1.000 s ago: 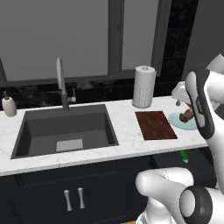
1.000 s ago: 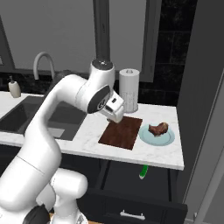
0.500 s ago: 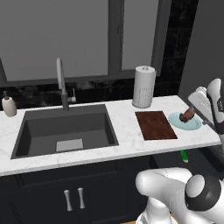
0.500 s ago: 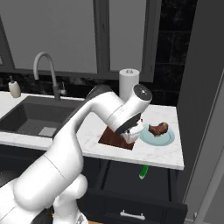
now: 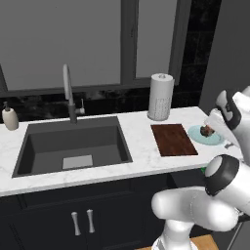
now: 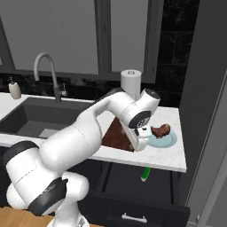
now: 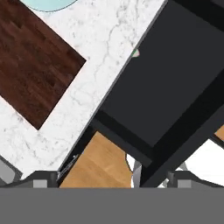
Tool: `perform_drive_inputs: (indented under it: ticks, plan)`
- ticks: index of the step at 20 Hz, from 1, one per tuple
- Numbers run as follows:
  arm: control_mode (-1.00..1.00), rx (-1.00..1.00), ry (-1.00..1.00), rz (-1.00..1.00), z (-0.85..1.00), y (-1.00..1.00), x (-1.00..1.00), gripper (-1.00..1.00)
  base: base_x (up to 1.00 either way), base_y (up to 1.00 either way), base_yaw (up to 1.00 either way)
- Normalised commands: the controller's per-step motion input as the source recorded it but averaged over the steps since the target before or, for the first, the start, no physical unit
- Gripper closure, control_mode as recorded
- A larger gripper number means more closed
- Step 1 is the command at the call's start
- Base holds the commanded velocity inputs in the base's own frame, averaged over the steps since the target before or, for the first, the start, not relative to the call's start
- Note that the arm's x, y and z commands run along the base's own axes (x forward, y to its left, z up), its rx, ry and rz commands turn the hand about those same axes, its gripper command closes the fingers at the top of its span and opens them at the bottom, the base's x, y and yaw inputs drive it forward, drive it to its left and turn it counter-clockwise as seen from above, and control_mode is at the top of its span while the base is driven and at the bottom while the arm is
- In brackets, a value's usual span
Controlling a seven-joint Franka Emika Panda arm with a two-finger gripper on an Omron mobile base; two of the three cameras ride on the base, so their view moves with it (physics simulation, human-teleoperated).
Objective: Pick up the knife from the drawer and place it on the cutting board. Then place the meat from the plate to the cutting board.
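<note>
The dark drawer (image 6: 133, 212) stands pulled out under the counter's right end. In it lies the green-handled knife (image 6: 145, 174); a tip of the knife (image 7: 135, 53) peeks from under the counter edge over the drawer's dark inside (image 7: 170, 87). The reddish-brown cutting board (image 6: 116, 135) (image 5: 173, 139) (image 7: 35, 65) lies bare on the marble. Right of it, the meat (image 6: 160, 130) (image 5: 207, 130) sits on the pale blue plate (image 6: 165, 141) (image 5: 215, 139). My gripper (image 6: 139, 142) (image 7: 111, 178) hangs open and empty over the counter's front edge, between board and plate, above the drawer.
A paper-towel roll (image 5: 160, 96) stands behind the board. The sink (image 5: 73, 146) with its faucet (image 5: 68, 93) and a soap bottle (image 5: 10, 117) lie to the left. A dark tall panel (image 6: 199, 88) bounds the counter on the right. Cabinet doors (image 5: 83, 222) are shut below the sink.
My arm has swung right and forward, from above the board to the counter's front edge near the plate, with the hand lowered. The jaws stayed open. Board, plate, meat and knife have not moved.
</note>
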Motion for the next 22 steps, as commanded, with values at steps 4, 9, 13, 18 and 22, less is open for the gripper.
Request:
perform_drive_inputs:
  ticks: [4,9,13,18,22]
  plan:
    - [-1.00,0.03,0.26,0.00,-0.75,-0.01,0.00,-1.00,0.00,0.00,0.00]
    - [-1.00,0.00,0.23,0.00,-0.81,-0.04,0.00,-1.00,0.00,0.00,0.00]
    - [-1.00,-0.02,0.17,0.03,-0.51,0.00,0.00,-1.00,0.00,0.00,0.00]
    - [-1.00,-0.05,0.01,0.03,-0.18,0.00,-0.11,-1.00,0.00,0.00,0.00]
    - [-1.00,0.00,0.00,0.05,-0.20,0.00,-0.19,-1.00,0.00,0.00,0.00]
